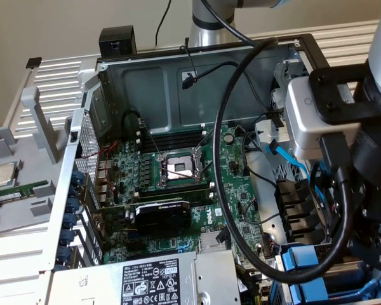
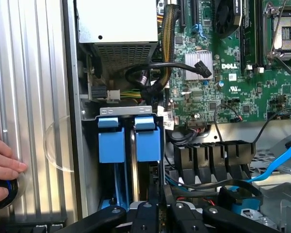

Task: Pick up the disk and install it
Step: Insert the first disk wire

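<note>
Fingers [image 2: 145, 213] together beside blue-framed disk [image 2: 148, 143]

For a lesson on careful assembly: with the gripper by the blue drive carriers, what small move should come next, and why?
Probably a short, gentle push further into the drive bay. The disk stands in it beside the other blue-framed drive, the shut gripper lined up with it; whether it is seated is unclear.

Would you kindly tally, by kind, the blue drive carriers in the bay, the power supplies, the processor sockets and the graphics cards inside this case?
Blue drive carriers: 2
Power supply: 1
Processor socket: 1
Graphics card: 1
Total: 5
</note>
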{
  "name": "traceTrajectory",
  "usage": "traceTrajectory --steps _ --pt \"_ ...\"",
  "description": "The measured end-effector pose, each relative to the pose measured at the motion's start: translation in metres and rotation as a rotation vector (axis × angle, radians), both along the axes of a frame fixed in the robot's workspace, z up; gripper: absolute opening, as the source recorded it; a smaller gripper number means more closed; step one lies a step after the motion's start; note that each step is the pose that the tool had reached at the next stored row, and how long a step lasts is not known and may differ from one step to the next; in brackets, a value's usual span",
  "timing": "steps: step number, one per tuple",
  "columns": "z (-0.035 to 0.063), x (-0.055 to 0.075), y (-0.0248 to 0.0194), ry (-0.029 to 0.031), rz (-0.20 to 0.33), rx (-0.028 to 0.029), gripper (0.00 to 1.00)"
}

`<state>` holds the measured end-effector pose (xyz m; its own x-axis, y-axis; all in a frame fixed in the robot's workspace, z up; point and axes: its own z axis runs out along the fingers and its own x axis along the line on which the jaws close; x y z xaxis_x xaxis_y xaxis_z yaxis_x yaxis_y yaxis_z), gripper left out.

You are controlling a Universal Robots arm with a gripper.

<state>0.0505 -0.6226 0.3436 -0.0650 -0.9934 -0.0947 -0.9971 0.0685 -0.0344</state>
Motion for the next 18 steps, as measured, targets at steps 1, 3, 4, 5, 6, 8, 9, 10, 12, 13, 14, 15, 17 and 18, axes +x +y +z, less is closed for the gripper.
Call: traceTrajectory --steps 1,3,4,5,6,8,9,10,12,13,14,15,17,18 --pt "0.0001 0.0 0.0002 0.0 0.0 -0.0007 0.16" --pt "-0.0001 0.0 0.0005 -0.0001 -0.001 -0.0023 0.16" --pt "-0.0001 0.0 0.0006 -0.0002 -0.001 -0.003 0.16" --pt "-0.0001 0.0 0.0006 -0.0003 -0.001 -0.004 0.16" --pt "0.0 0.0 0.0006 -0.0004 -0.002 -0.0048 0.16" --pt "0.0 0.0 0.0006 -0.0008 -0.002 -0.0066 0.16" --pt "0.0 0.0 0.0007 -0.0009 -0.002 -0.0077 0.16" --pt "0.0 0.0 0.0007 -0.0011 -0.002 -0.0087 0.16" --pt "0.0 0.0 0.0007 -0.0015 -0.002 -0.0096 0.16" --pt "0.0 0.0 0.0009 -0.0017 -0.002 -0.0098 0.16" --pt "0.0 0.0 0.0012 -0.0019 -0.002 -0.01 0.16" --pt "0.0 0.0 0.0015 -0.0022 -0.002 -0.01 0.16" --pt "0.0 0.0 0.0018 -0.0029 -0.002 -0.01 0.16" --pt "0.0 0.0 0.0019 -0.0032 -0.002 -0.01 0.16"
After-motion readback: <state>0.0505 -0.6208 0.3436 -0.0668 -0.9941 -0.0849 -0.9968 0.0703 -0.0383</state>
